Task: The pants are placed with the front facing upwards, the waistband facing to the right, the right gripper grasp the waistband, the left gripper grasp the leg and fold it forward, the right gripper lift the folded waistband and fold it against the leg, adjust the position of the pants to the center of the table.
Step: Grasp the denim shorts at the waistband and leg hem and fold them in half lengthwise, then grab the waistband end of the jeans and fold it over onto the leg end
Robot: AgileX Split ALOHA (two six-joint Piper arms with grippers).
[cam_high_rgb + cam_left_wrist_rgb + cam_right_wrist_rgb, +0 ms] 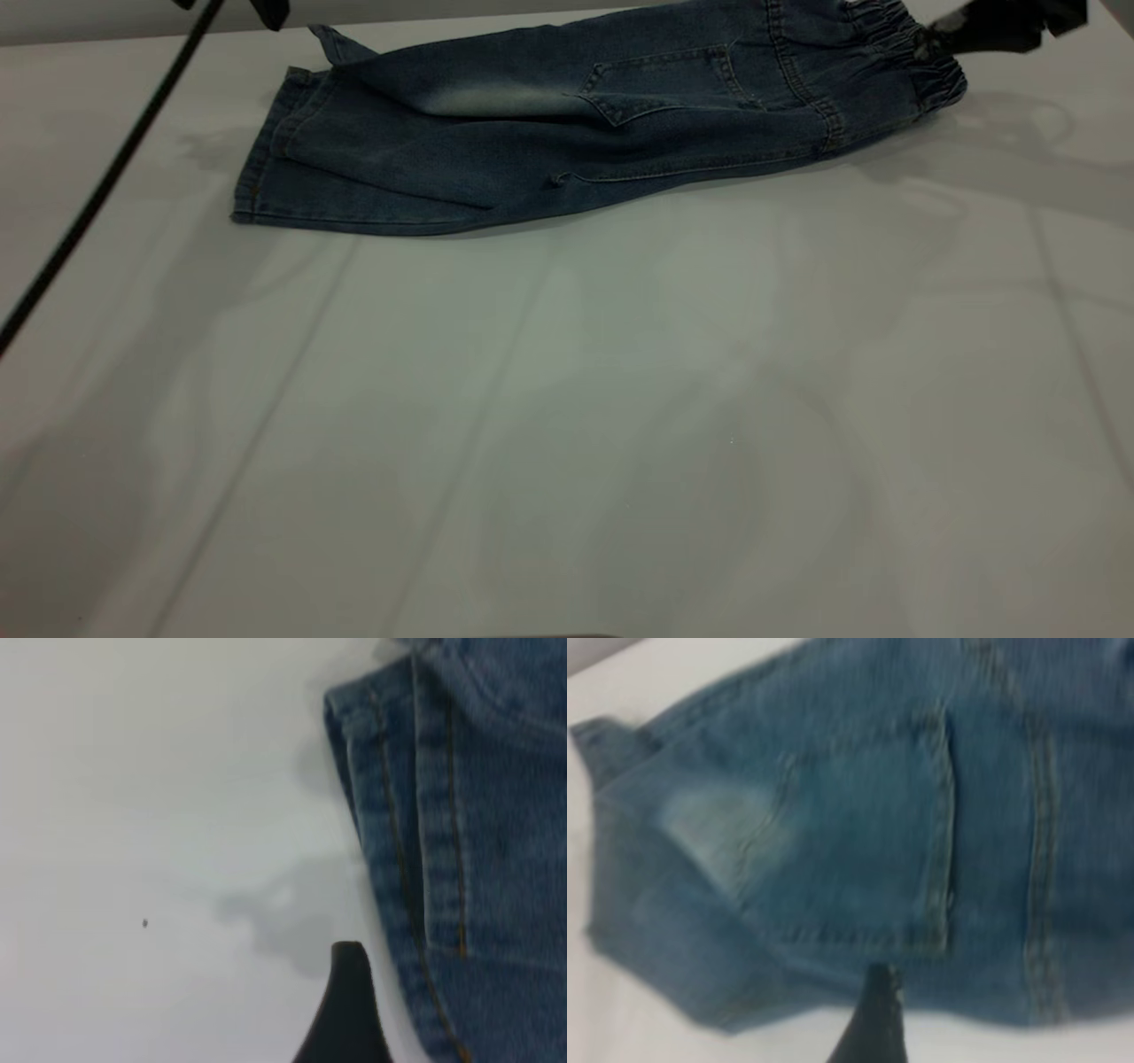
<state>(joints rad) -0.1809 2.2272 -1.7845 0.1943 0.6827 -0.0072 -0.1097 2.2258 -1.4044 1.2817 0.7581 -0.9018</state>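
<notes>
While the right gripper (930, 40) hovers short of the waistband (904, 44), pants (567, 133) lie folded.

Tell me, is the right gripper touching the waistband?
Not touching. The exterior view shows the right gripper tip in the air, only seeming to meet the gathered waistband of the pants.

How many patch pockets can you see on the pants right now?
1: a patch pocket on the upper layer of the pants, between the faded patch and the waistband. Others may be hidden in the fold.
</notes>
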